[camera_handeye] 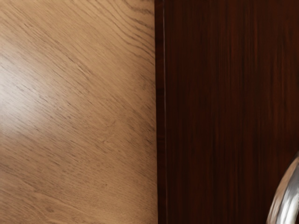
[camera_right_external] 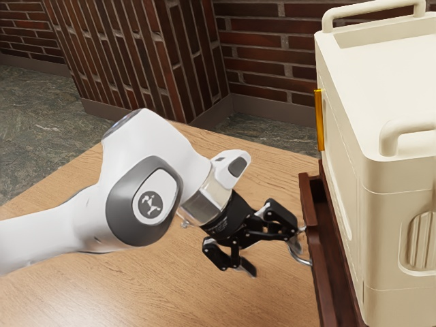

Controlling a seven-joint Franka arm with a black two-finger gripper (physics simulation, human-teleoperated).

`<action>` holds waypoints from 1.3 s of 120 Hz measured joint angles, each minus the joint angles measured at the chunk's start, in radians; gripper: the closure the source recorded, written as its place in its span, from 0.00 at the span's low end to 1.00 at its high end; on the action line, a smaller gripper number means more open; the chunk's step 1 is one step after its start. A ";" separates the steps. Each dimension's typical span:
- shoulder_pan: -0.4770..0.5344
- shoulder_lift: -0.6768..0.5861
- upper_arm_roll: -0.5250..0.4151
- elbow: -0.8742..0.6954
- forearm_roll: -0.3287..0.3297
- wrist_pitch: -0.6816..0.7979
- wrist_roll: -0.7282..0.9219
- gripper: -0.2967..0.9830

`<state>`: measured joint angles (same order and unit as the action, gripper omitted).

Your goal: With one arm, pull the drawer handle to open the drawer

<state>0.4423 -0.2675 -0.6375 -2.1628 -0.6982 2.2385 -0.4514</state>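
Observation:
In the exterior view, my black gripper (camera_right_external: 276, 253) stands open in front of the dark wooden drawer (camera_right_external: 312, 216), its two fingers well apart. One finger is close to the curved metal handle (camera_right_external: 300, 258); whether they touch, I cannot tell. The other finger stands away from the handle, over the table. A recessed dark strip runs behind the drawer's front edge, beside the white case. In the wrist view, the dark wood panel (camera_handeye: 224, 102) has a shiny curve of the handle (camera_handeye: 286, 200) against it.
A large cream-white case (camera_right_external: 381, 177) with rounded top handles rises behind the dark wood, with a yellow strip (camera_right_external: 319, 119) on its side. The light wooden table (camera_right_external: 163, 286) extends beneath the arm. Brick walls (camera_right_external: 266, 54) stand beyond.

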 joint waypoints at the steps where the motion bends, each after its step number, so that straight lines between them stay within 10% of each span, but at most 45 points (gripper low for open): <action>1: 0.000 -0.001 0.001 -0.001 0.000 -0.001 0.000 0.23; 42: -0.013 -0.060 0.049 -0.056 0.022 -0.019 -0.001 0.23; 108: -0.358 -0.154 0.453 -0.169 0.108 -0.017 -0.003 0.23; 156: -0.422 -0.197 0.569 -0.231 0.177 -0.020 -0.007 0.23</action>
<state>0.0204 -0.4642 -0.0688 -2.3942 -0.5213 2.2180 -0.4581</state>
